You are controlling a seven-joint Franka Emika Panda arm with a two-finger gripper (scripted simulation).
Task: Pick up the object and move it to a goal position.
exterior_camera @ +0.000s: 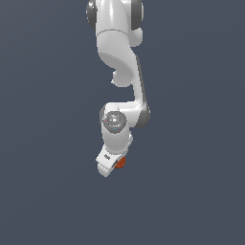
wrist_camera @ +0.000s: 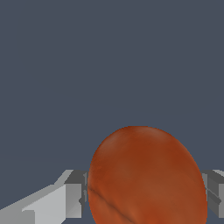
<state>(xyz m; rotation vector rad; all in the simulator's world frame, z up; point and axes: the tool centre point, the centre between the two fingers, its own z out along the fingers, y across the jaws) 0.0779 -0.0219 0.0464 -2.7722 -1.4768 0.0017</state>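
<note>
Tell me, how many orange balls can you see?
1. The orange ball sits between the fingers of the white gripper. The arm could hide others.

Flat, even, fairly dim simulator lighting; plain slate-grey backdrop, no cast shadows. Soft sheen on the white arm (exterior_camera: 117,43), no hard glare. Coarse, slightly soft exterior view. Up close, ball (wrist_camera: 146,177) looking stretched, gently shaded.

The white arm (exterior_camera: 117,52) hangs down from the top of the exterior view, elbow bent, its wrist (exterior_camera: 115,122) tilted. The end effector (exterior_camera: 114,165) points downward at a slant, its fingers (wrist_camera: 72,192) pressed against either side of the orange-red ball (wrist_camera: 146,177).
</note>
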